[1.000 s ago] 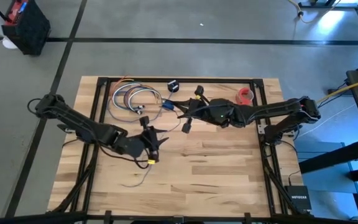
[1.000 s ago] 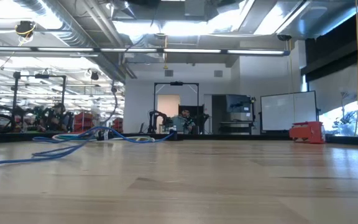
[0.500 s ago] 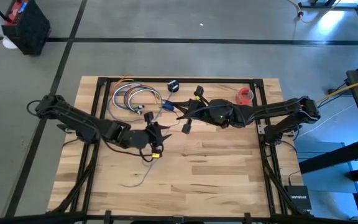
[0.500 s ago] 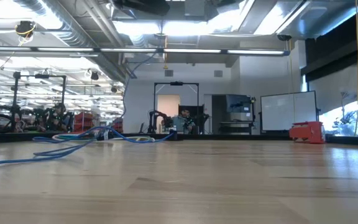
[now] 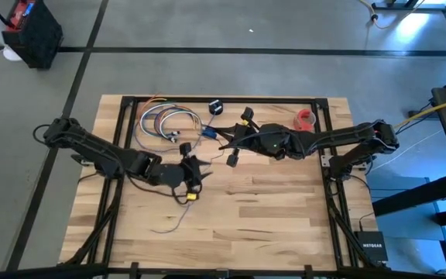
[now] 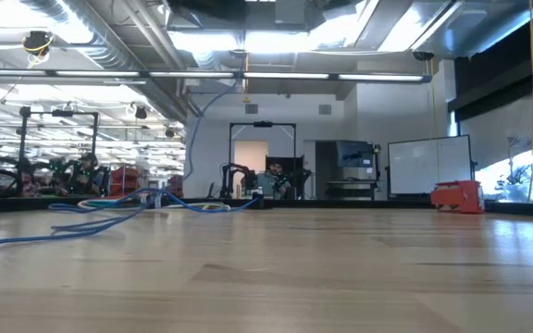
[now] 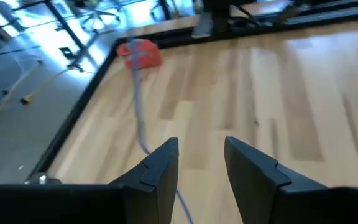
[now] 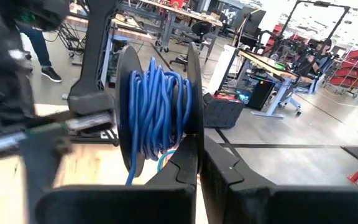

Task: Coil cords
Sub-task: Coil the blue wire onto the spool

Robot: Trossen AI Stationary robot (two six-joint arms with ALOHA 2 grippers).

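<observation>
Left wrist view: thin lavender cord (image 7: 139, 118) crosses pale wood-plank table (image 7: 278, 93).

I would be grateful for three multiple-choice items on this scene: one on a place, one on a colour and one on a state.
1. Where on the table does the red roll lie?
A. At the near edge, on the left arm's side
B. In the middle
C. Near the far edge, on the right arm's side

2. What colour is the cable wound on the spool in the right wrist view?
A. Blue
B. Yellow
C. White

3. How do the left gripper's fingers stand?
A. Pressed together
B. Apart, with a gap between them
C. Clamped on the red roll

Answers:
1 C: the red roll sits by the table's far right edge.
2 A: the spool carries blue cable.
3 B: the left gripper shows a clear gap, with the thin cord running ahead.
</observation>
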